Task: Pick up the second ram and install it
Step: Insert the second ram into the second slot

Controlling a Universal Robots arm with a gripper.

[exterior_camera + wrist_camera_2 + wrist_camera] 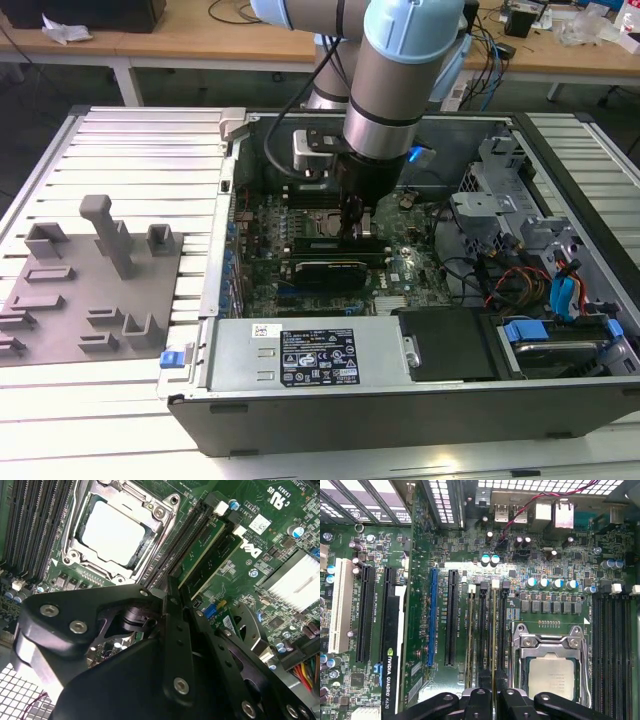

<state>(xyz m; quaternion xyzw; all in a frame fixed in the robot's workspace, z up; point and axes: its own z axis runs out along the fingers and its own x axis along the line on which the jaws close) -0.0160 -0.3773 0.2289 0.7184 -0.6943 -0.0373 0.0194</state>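
Note:
The second ram [493, 630] is a thin dark green stick standing on edge in a slot beside the CPU socket [550, 675]. In the first wrist view my gripper [493, 702] is shut on it, one black finger on each flat side. The same stick [202, 550] lies just past my gripper's black body in the second wrist view. Another stick [470, 630] sits two slots further from the socket, and it shows again [220, 562] alongside. In the exterior view my gripper [352, 222] reaches straight down into the open computer case, onto the memory slots just in front of the socket [318, 222].
A black graphics card [325, 270] lies across the board close in front of my gripper. The power supply [300, 355] and the drive cage [500, 200] with its cables crowd the case. A grey fixture plate [90, 290] with blocks and a post lies outside, on the exterior view's left.

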